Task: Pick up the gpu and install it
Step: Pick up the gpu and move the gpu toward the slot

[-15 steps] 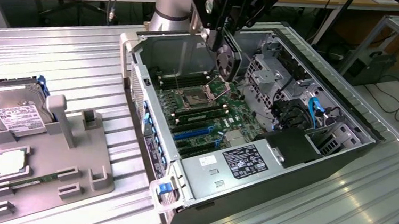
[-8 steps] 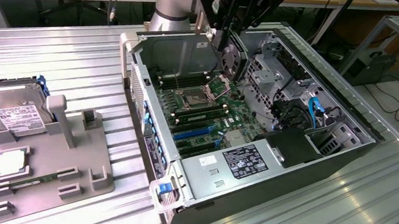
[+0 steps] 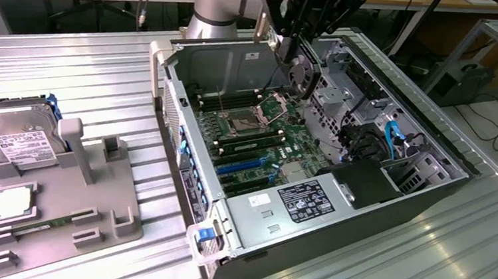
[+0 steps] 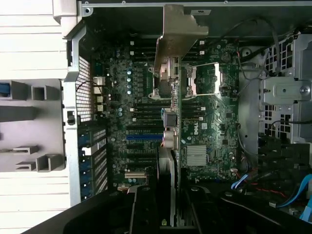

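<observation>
Silver-grey cylindrical robot arm point(image 3: 213, 5), wrist directed downward. Black two-fingered pincer point(image 3: 294, 44) is closed on an upright green circuit-board gpu with black round fan point(image 3: 304, 74), one finger on each face.

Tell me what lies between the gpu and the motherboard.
Only open air. In the exterior view the gpu, held by the gripper, hangs clear above the motherboard; nothing sits in the gap.

robot point(image 4: 171, 48) base behind end effector point(image 4: 168, 200), arm point(image 3: 215, 3) cropped
</observation>
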Robot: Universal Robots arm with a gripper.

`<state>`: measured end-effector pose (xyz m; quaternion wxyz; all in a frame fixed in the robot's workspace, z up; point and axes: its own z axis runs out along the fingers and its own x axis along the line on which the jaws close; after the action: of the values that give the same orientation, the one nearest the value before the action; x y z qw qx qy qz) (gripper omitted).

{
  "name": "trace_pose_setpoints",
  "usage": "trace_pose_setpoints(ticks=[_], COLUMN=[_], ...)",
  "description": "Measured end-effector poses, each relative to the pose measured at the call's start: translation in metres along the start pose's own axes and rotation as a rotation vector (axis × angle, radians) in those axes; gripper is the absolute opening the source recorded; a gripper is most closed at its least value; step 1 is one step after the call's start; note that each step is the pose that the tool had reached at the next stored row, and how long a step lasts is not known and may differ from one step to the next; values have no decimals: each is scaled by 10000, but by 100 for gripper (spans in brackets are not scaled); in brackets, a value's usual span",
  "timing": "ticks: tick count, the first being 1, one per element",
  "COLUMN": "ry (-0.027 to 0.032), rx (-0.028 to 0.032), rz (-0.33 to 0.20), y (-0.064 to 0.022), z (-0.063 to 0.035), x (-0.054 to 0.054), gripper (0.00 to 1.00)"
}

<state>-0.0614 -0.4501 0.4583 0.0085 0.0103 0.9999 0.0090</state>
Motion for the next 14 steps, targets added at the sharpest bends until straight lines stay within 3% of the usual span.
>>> trace_pose_setpoints(ticks=[14], ry=[1], rx=[2], rz=[0], y=[9], z=[19], x=[-435], gripper=[27])
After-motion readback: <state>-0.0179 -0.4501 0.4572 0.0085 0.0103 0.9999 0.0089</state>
